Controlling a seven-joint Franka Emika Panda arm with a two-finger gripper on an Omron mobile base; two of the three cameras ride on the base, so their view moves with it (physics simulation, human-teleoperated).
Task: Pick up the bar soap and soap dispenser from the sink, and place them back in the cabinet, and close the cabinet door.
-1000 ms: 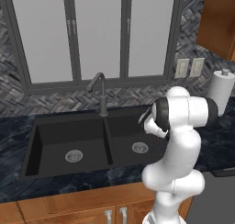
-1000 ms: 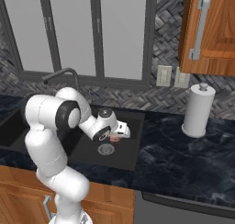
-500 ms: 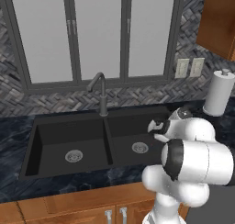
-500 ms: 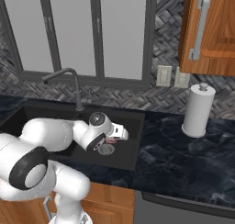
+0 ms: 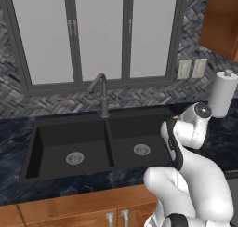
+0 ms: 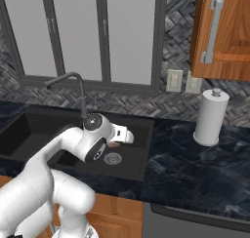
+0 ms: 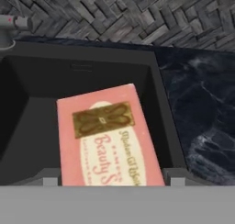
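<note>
The bar soap point(image 7: 108, 138) sits between the fingertips of the gripper point(image 6: 119, 140), which is clamped on it over the right basin of the sink point(image 6: 141, 171). Its long axis points away toward the far wall.

Arm folded low, gripper point(image 6: 128, 136) apparently clamped, jaws part-spread.
</note>
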